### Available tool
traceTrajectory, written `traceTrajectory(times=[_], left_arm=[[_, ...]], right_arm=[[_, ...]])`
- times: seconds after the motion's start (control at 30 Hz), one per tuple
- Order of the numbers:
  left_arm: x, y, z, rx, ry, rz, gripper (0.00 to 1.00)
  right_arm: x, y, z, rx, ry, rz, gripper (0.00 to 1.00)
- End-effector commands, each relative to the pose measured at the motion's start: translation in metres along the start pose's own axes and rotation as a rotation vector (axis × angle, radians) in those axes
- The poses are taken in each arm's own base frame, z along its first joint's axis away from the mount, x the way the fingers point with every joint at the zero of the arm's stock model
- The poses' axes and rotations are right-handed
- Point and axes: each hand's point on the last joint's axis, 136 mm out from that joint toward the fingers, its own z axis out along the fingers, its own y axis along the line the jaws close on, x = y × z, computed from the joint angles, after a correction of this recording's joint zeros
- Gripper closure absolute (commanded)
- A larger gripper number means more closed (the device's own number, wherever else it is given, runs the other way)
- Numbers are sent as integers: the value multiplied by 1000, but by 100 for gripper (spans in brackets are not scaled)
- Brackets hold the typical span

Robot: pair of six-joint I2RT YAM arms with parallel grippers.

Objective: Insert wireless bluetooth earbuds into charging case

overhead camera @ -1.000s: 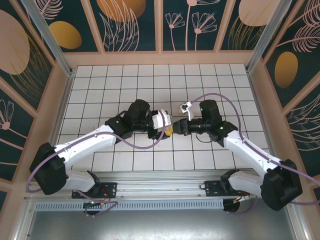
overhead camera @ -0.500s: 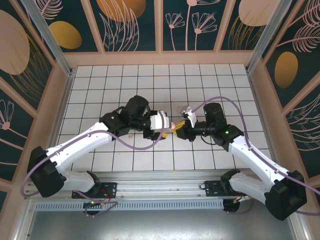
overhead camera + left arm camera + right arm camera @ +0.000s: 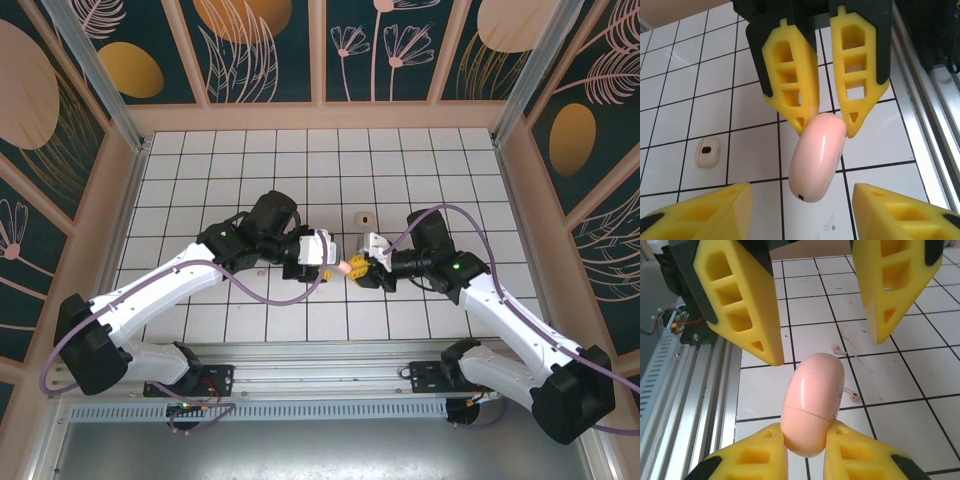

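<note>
Top view: left gripper (image 3: 333,264) and right gripper (image 3: 358,268) meet tip to tip at table centre, with the pink charging case (image 3: 345,267) between them. Can't judge jaw gap from here. The left arm runs from its base at 7 o'clock up to a raised black wrist, and the gripper points toward 4 o'clock. The right arm mirrors it from 5 o'clock, its gripper pointing toward 9 o'clock. A small pale rounded piece (image 3: 366,217) lies alone on the tiled table (image 3: 200,160), at 12 o'clock from the grippers and apart from both. Left wrist view: left gripper (image 3: 801,186) is spread wide, its yellow fingers (image 3: 715,210) at the frame's bottom corners, touching nothing. The charging case (image 3: 817,155) hangs in the gap, and its 12 o'clock end is pinched by the right gripper (image 3: 827,131). The pale rounded piece (image 3: 707,151) sits on a tile at 9 o'clock from the case. Right wrist view: right gripper (image 3: 806,427) is clamped on the near end of the charging case (image 3: 812,400), fingertips (image 3: 775,432) pressed to both sides. A seam crosses the case and its halves are together. The left gripper (image 3: 825,350) sits at 12 o'clock, jaws wide apart, straddling the far end without contact. The earbuds lie on the tiles at 3 o'clock of the case, outside it: one (image 3: 838,349) just past the case's top, the other (image 3: 854,397) partly hidden behind its side.
</note>
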Motion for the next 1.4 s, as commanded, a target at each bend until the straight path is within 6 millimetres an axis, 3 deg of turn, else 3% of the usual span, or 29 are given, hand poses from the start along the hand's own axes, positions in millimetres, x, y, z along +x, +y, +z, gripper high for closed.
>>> traceTrajectory(times=[0.0, 0.23, 0.63, 0.77, 1.0, 1.37], left_arm=[[-10, -8, -1, 58, -35, 25, 48], [-12, -12, 2, 85, -49, 22, 56], [-12, -15, 0, 97, -53, 8, 84], [-21, -12, -1, 62, -114, -38, 87], [-49, -2, -10, -43, -407, -136, 87], [-81, 5, -31, -48, -724, -221, 88]], right_arm=[[-16, 9, 1, -49, -36, -101, 81], [-22, 9, 8, -83, -40, -134, 81], [-27, 0, 7, -48, -33, -197, 79], [-34, -6, -5, 27, -68, -206, 68], [-43, -6, -50, 141, -321, -162, 51], [-49, 5, -65, 152, -474, -143, 40]])
